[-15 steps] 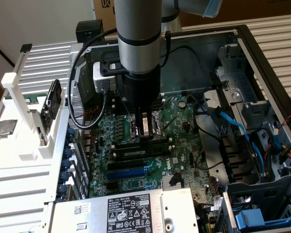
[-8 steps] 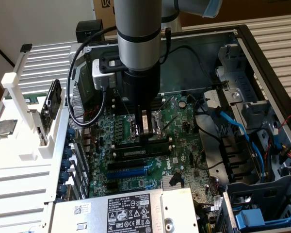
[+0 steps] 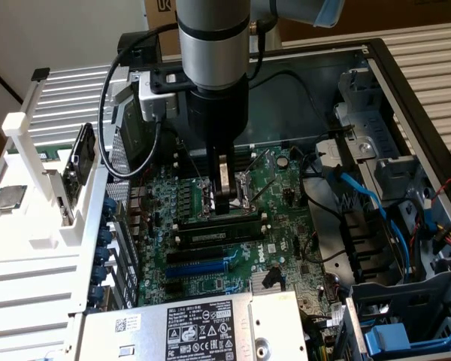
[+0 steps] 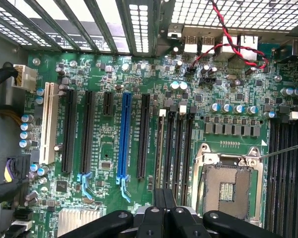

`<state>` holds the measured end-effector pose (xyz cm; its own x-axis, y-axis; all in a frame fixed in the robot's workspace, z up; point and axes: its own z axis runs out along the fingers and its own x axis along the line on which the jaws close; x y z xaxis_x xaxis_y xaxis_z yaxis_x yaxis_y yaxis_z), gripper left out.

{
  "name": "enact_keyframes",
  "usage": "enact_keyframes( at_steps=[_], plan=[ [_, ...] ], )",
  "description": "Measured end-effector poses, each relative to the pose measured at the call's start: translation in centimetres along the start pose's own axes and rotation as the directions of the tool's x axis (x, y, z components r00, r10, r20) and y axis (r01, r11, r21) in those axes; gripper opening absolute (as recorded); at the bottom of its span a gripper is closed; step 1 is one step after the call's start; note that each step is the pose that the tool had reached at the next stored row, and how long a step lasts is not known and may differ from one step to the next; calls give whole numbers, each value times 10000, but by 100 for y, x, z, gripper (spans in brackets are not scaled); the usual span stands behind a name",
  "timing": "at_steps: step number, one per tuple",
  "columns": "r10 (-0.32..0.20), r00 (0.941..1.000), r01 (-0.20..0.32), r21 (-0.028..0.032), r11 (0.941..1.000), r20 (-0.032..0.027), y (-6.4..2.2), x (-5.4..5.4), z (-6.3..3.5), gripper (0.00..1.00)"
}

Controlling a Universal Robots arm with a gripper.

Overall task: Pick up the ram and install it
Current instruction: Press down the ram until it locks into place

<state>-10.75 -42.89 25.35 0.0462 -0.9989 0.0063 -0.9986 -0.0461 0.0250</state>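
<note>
The ram (image 3: 214, 218) is a long dark stick standing on edge in the memory slot farthest from the empty CPU socket (image 3: 237, 188). In the wrist view the ram (image 4: 160, 148) shows edge-on as a thin strip running under the fingers. My gripper (image 3: 225, 199) hangs straight down from the arm with its fingers shut together, their tips short of the ram's top edge near its middle. They do not touch it. Nothing shows between the fingers. In the wrist view the gripper (image 4: 164, 198) sits in line with that slot.
Black memory slots (image 4: 181, 148) lie beside the ram, then the CPU socket (image 4: 228, 188). A blue expansion slot (image 4: 123, 134) and black slots lie on the other side. On the exterior view's left, a white rack (image 3: 30, 150) holds a dark flat part (image 3: 79, 162) and a chip (image 3: 7, 197). Blue cables (image 3: 361, 195) cross the case.
</note>
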Motion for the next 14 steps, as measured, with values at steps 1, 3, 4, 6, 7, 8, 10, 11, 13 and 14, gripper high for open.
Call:
enact_keyframes(
  at_steps=[1,3,4,6,7,8,10,11,13,14],
  plan=[
    [0,10000,0,1,10000,0,0,0,0,10],
    [4,10000,-4,0,10000,0,0,0,0,10],
    [86,10000,-86,-1,10000,1,0,0,-1,10],
    [385,9993,-385,-3,9993,9,0,0,-1,10],
    [538,9985,-538,-4,9986,13,0,0,-1,10],
    [672,9977,-672,-6,9977,17,0,0,-1,10],
    [961,9954,-961,-8,9954,27,0,0,-1,10],
    [1107,9939,-1106,-9,9939,32,0,0,-1,10],
    [1387,9903,-1387,-12,9903,39,0,0,-1,10],
    [1537,9881,-1537,-14,9881,44,0,0,-1,10]
  ],
)
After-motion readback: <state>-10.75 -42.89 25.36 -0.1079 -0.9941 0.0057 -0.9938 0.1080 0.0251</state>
